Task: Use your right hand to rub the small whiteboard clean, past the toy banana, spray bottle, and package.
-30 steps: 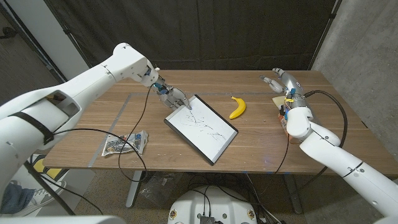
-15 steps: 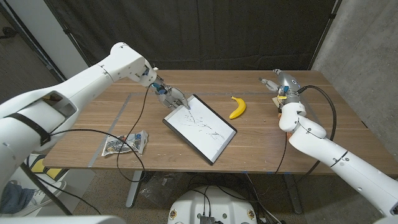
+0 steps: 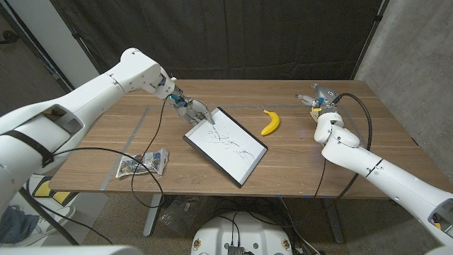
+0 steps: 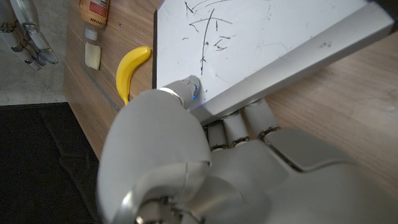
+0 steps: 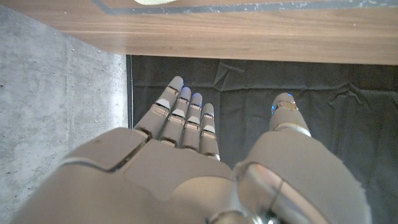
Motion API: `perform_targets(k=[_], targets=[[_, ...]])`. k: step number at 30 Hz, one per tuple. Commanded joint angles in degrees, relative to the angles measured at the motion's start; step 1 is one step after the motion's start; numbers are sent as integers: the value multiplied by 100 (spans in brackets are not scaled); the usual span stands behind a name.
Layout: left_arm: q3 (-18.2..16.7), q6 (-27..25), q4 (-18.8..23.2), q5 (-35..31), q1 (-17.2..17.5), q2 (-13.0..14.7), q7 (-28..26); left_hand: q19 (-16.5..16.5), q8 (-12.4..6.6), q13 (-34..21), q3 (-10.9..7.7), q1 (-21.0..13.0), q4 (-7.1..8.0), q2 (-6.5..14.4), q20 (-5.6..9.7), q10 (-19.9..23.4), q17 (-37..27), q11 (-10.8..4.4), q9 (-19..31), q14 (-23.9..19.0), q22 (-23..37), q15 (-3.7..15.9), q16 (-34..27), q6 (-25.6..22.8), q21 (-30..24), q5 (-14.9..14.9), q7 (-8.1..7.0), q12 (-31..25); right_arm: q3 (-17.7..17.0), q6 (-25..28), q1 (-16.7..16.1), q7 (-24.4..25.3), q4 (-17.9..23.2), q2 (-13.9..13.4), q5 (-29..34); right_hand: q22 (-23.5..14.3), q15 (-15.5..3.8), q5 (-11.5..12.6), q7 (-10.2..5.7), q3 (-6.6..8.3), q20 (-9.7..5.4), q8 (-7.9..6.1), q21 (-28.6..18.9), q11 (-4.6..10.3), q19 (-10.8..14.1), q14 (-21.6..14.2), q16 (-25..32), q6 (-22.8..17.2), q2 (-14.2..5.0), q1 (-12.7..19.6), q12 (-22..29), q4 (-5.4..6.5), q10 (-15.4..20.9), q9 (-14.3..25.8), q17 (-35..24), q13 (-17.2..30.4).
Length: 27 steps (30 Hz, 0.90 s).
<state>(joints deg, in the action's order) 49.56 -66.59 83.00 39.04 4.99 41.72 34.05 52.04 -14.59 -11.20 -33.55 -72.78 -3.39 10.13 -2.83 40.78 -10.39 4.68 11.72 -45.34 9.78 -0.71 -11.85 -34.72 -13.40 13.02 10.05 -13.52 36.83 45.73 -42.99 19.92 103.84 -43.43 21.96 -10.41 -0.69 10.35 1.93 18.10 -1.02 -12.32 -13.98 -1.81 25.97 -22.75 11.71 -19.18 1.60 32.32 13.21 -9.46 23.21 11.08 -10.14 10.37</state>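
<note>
Nearest the robot, a crumpled printed foil package [image 3: 144, 164] lies by the front left edge of the wooden table [image 3: 297, 156], well apart from everything else. Beyond it, in the middle, sits the small white-faced whiteboard with a dark frame [image 3: 226, 145], turned cornerwise and marked with thin black scribbles across most of its face. The left hand [image 3: 192, 110] pinches the board's far left corner, thumb on the white face and fingers under the frame, as the left wrist view shows [image 4: 186, 155]; that corner looks slightly raised. Just beyond the board's right side lies the yellow toy banana [image 3: 270, 122], close to it but not touching. Farthest off, at the back right, the right hand [image 3: 316, 95] is held up with fingers straight and spread, holding nothing; its wrist view looks past the far table edge to the dark curtain. To do the rubbing well, I judge, this hand should swing inward in an arc that clears the banana, come down flat on the scribbled area, and press only lightly, while the left hand steadies the frame so the board does not slide. An orange-labelled bottle [image 4: 94, 11] lies on the right side.
</note>
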Motion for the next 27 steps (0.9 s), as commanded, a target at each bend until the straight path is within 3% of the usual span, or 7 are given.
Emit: perform_targets(k=[1, 13, 20, 27], targets=[[5, 86, -179, 66, -21, -10, 213, 49, 22, -9, -59, 43, -5, -2, -2, 73, -13, -16, 8, -76, 28, -6, 5, -66, -6, 7, 133, 2, 498, 458, 538, -489, -464, -101, 149, -17, 30, -17, -8, 16, 33, 14, 40, 70, -81, 22, -49, -64, -8, 91, -1, 28, 59, 11, -10, 14], [181, -24, -167, -97, -195, -30, 242, 69, 45, -9, -102, 66, -4, -16, -18, 96, -10, -9, 7, -81, 30, 1, 30, -95, -4, -1, 132, 27, 577, 843, 723, -868, -630, -146, -168, -17, 72, -18, -8, 1, 69, 29, 36, 39, -30, 21, -63, -60, -13, 104, -22, 51, 36, 13, -14, 15], [145, 57, -170, -104, -173, -27, 249, 70, 61, -10, -122, 79, -3, -20, -25, 105, -10, -4, 7, -93, 31, -2, 36, -97, 0, -4, 132, 39, 470, 593, 728, -823, -807, -175, -473, -16, 50, -14, 4, 12, 62, 25, 31, 41, 11, -12, -61, -88, -29, 156, -18, 43, 63, 14, -12, 16], [88, 37, -143, -89, -142, -4, 189, 57, 74, -10, -145, 97, 0, -25, -23, 120, -9, -35, 7, -97, 33, 6, 48, -113, 11, -9, 113, 52, 709, 634, 936, -847, -1052, -133, -418, -12, 1, -5, 15, 38, 45, 25, 31, 36, 52, 35, -89, -108, -57, 246, -29, 23, 58, 14, -8, 16]])
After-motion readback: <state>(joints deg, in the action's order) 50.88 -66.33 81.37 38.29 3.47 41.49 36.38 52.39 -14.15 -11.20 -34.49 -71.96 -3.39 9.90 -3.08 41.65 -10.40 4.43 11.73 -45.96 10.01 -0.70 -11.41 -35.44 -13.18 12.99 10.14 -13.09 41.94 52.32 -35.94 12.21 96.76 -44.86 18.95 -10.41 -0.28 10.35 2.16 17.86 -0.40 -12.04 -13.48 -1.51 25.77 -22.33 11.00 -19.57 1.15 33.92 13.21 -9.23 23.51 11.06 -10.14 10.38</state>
